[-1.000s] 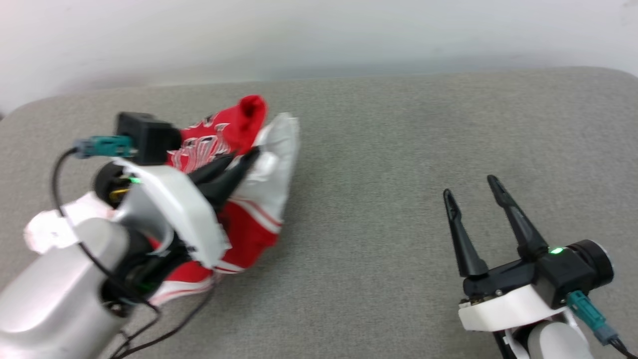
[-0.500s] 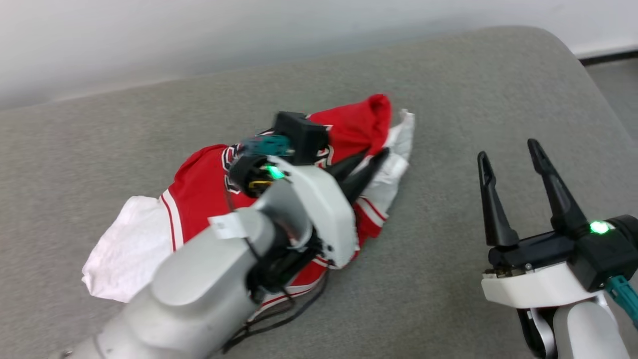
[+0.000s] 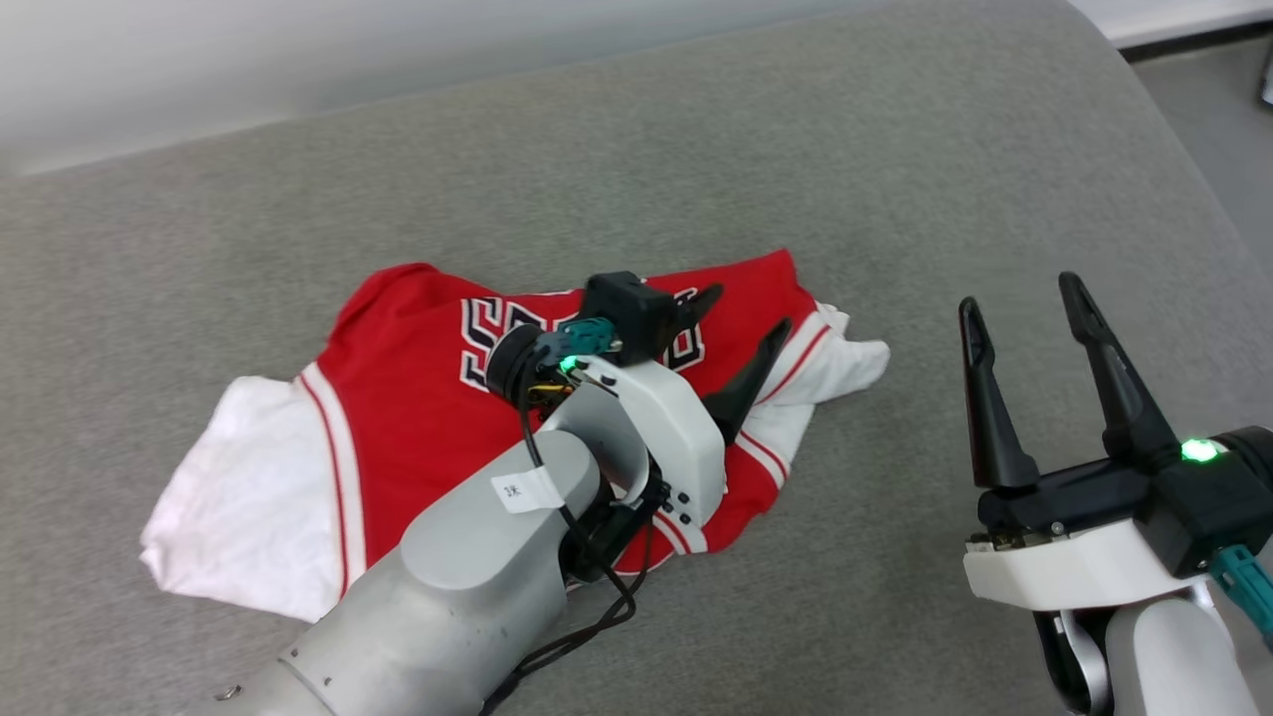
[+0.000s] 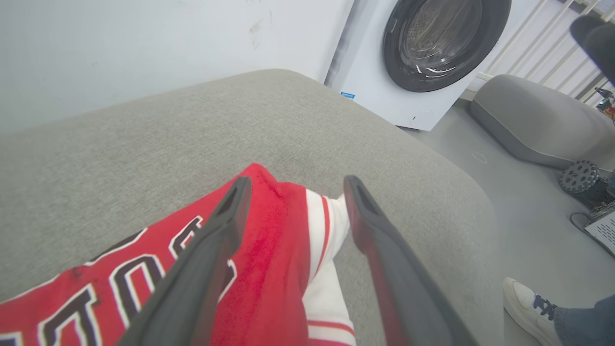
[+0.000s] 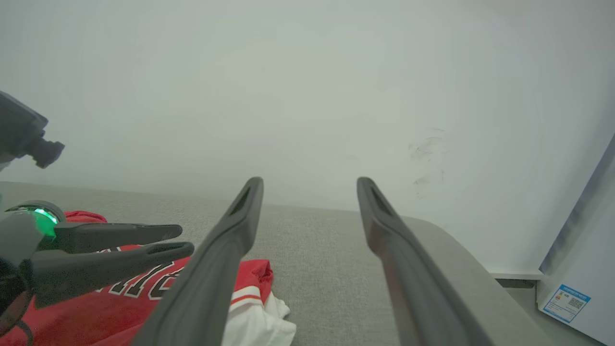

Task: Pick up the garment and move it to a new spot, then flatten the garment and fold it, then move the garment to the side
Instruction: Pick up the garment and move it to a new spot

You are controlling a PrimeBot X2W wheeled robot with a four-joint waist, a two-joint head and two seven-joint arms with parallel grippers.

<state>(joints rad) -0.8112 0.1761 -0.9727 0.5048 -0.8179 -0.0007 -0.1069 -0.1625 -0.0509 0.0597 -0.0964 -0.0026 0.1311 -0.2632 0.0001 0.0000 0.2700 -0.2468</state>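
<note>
Letting go: my left tool (image 3: 751, 308) is standing spread now, where a moment ago its fingers were pressed together on a bunched fold of the garment (image 3: 418, 398). Nothing is caught between the fingers. The left wrist view is showing red cloth and striped trim lying slack beneath the gap, not pinched. The head camera is also swinging, so I am not reading the shift in the picture as travel of the cloth. The garment itself is looking different, though: no longer a raised heap, it is lying on the grey cushion (image 3: 895, 149), lettering up. One white sleeve (image 3: 239, 467) is spreading out toward my left, and the other sleeve (image 3: 845, 363) is crumpling under the red hem on my right. My right tool (image 3: 1021, 291) is hovering spread and empty, well apart from the cloth on the right – shifted and turned a little from before. My judgement is that the move to a new spot is looking done with this release, and flattening is coming next. The right edge is still folding over itself and the near hem is hiding under my left forearm, so both tools are going to be needed at opposite edges. One risk: a fingertip may be snagging the cloth as I lift away.
</note>
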